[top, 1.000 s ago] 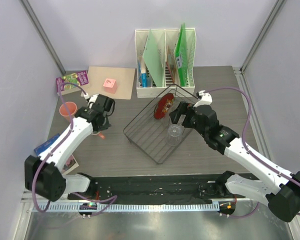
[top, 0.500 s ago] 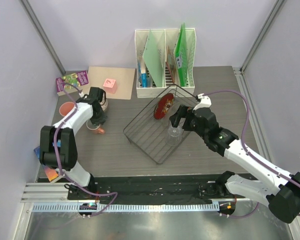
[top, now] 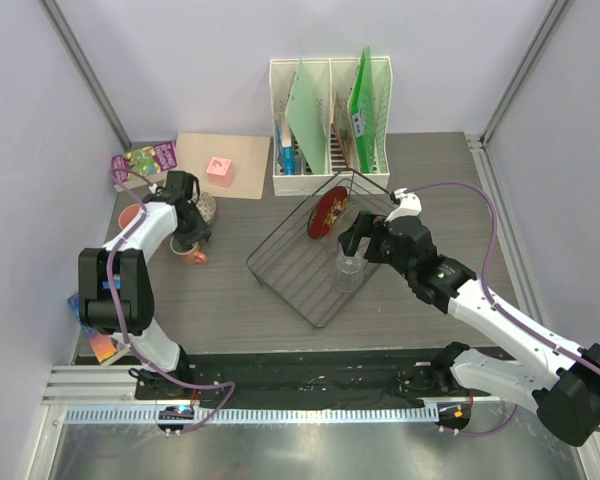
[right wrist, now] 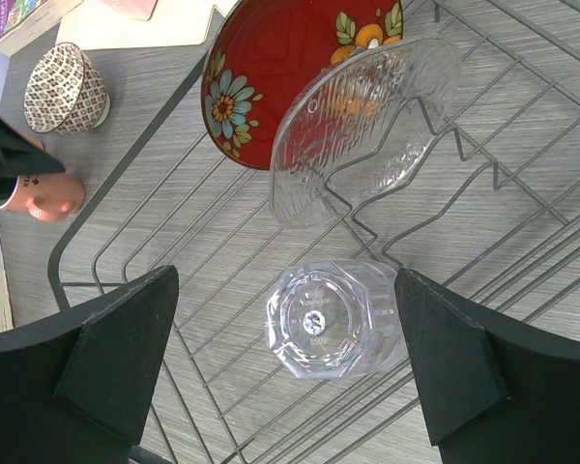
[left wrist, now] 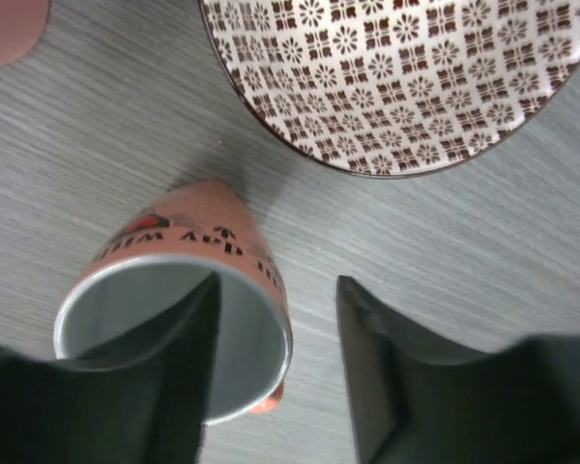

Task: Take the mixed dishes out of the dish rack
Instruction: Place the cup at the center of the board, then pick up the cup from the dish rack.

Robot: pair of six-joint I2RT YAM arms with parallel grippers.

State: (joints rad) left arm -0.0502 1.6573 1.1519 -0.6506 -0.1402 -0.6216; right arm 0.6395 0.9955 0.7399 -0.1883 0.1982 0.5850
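Note:
The black wire dish rack holds a red flowered plate on edge and an upturned clear glass. In the right wrist view the plate leans with a clear ribbed dish, and the glass stands base-up. My right gripper is open just above the glass, apart from it; it also shows in the top view. My left gripper is open; one finger is inside the small salmon cup on the table, the other outside, apart. The larger salmon cup stands left.
A brown-patterned bowl sits just behind the small cup. A white file holder stands behind the rack. A tan board with a pink block and a book lie at the back left.
My left arm has swung its elbow back right and its gripper has come down at the small cup. My right gripper has edged closer over the glass.

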